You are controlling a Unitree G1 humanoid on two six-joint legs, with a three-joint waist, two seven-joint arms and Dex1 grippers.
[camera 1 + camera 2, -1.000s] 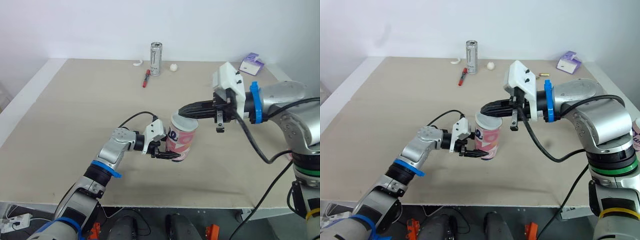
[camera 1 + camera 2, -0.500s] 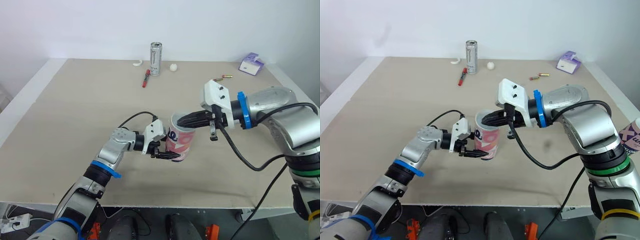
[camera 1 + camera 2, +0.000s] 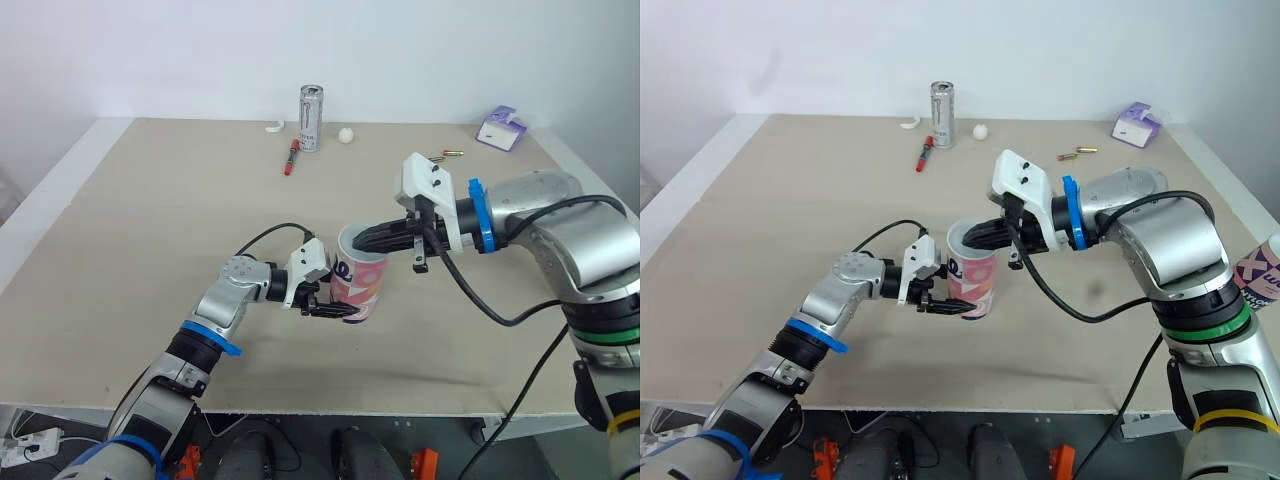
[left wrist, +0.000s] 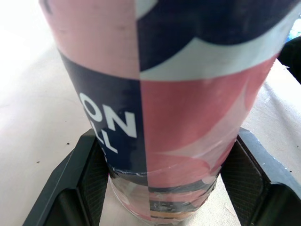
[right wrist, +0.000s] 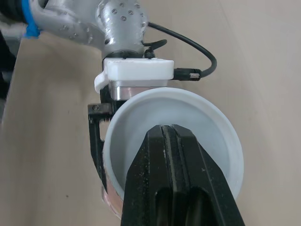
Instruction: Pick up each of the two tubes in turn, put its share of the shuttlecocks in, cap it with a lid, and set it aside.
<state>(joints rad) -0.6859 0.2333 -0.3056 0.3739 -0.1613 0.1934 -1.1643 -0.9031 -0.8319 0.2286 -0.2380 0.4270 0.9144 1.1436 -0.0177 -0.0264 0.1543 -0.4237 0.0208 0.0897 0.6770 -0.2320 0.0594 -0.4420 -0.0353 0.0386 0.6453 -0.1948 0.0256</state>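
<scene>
A short tube (image 3: 360,285) printed in pink, navy and white stands upright on the table, its white mouth open at the top. My left gripper (image 3: 338,303) is shut on the tube's lower part; in the left wrist view its black fingers (image 4: 87,181) press on both sides of the tube (image 4: 169,94). My right gripper (image 3: 356,240) reaches in from the right, shut, with its tips at the tube's mouth. In the right wrist view its fingers (image 5: 164,141) lie pressed together over the tube's white inside (image 5: 188,117). I see nothing between them.
At the back of the table stand a silver can (image 3: 312,117), a red marker (image 3: 291,157), a small white ball (image 3: 347,134) and a purple box (image 3: 502,127). A pink and purple printed object (image 3: 1257,270) shows at the right edge.
My right arm has dropped lower and swung in toward the tube, with its fingertips staying at the tube's mouth. The tube and my left gripper have not moved.
</scene>
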